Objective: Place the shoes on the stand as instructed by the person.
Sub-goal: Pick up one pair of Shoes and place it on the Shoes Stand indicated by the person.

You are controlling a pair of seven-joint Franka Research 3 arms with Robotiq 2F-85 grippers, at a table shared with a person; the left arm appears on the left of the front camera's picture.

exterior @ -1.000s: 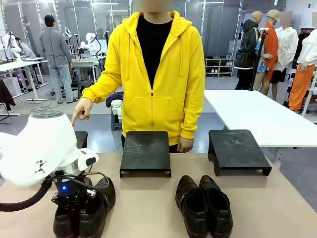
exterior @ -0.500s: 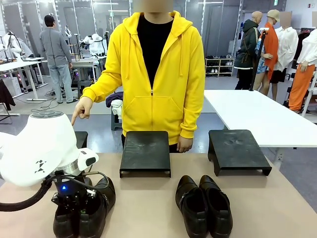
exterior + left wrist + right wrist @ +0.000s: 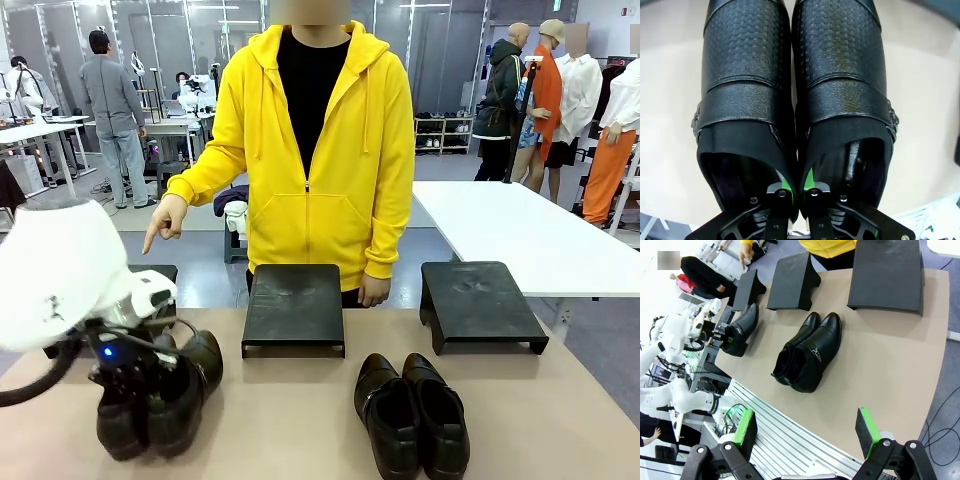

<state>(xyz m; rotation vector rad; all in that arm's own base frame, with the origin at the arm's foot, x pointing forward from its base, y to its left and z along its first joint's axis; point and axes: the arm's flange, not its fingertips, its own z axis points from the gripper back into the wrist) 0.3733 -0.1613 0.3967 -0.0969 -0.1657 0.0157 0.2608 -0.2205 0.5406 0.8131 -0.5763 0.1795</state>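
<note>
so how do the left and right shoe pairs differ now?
Left pair is clamped by its inner walls in the shut left gripper; right pair lies free on the table. Left pair is by the left stand; right pair nearer the middle stand and right stand. Both black, side by side.

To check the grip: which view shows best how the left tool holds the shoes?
Left wrist view: the left tool pinches the inner walls of the shoes together, up close. The front view hides the grip behind the wrist; the right wrist view shows it tiny.
</note>
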